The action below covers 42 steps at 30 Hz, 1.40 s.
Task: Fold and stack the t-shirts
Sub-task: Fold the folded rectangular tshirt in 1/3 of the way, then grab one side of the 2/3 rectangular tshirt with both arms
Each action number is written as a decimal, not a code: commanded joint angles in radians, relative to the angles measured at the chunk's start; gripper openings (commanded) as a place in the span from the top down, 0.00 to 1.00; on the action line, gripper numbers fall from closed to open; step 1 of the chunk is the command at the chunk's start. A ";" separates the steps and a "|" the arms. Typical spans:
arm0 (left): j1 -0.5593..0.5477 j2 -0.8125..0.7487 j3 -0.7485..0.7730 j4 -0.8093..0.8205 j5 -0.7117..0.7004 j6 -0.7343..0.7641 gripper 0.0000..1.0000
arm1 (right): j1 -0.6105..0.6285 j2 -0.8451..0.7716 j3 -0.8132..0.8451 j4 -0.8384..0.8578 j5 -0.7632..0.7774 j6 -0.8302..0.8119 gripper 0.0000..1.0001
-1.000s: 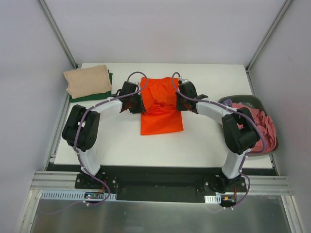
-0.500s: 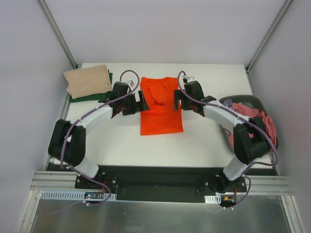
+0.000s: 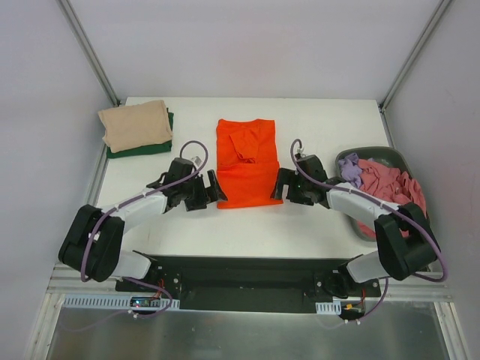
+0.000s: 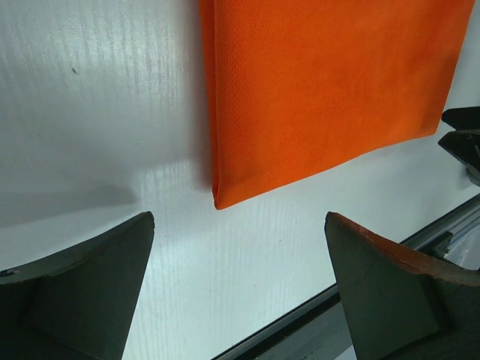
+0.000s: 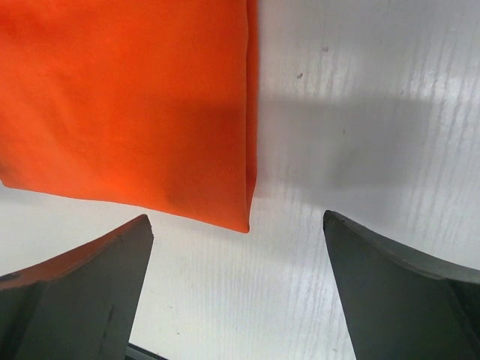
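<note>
The bright orange t-shirt [image 3: 247,169] lies flat in the middle of the table as a long rectangle, sleeves tucked in, collar toward the back. My left gripper [image 3: 211,189] stands open just off its near left corner [image 4: 216,201], jaws wide with bare table between them. My right gripper [image 3: 279,186] is open too, beside the near right corner [image 5: 244,223]. Neither touches the cloth. A folded beige t-shirt [image 3: 135,124] rests on a dark green one [image 3: 169,144] at the back left. Pink [image 3: 397,187] and lilac [image 3: 349,166] shirts sit crumpled in the basket.
The dark grey oval basket [image 3: 379,154] stands at the table's right edge, close to my right arm. The table's near edge and black rail [image 4: 390,251] run just below both grippers. Grey walls enclose the table on three sides.
Both grippers opened and let go of the orange shirt's middle. Both arms then drew back toward the near edge, ending beside the shirt's near corners. The shirt now lies flatter.
</note>
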<state>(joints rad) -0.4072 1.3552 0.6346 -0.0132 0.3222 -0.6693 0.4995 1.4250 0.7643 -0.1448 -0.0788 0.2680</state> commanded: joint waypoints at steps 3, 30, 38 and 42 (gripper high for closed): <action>-0.015 0.056 -0.024 0.101 0.032 -0.069 0.14 | -0.010 0.046 -0.006 0.059 -0.059 0.132 0.03; -0.016 0.183 -0.044 0.219 0.074 -0.127 1.00 | -0.049 0.094 -0.072 0.106 -0.125 0.178 0.32; -0.016 0.176 -0.055 0.217 0.063 -0.130 1.00 | -0.055 0.138 -0.105 0.140 -0.173 0.203 0.62; -0.016 0.171 -0.067 0.222 0.060 -0.131 1.00 | -0.067 0.146 -0.137 0.174 -0.179 0.212 0.87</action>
<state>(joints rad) -0.4137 1.5528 0.5957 0.2104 0.3939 -0.8013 0.4450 1.5425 0.6762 0.0299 -0.2516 0.4671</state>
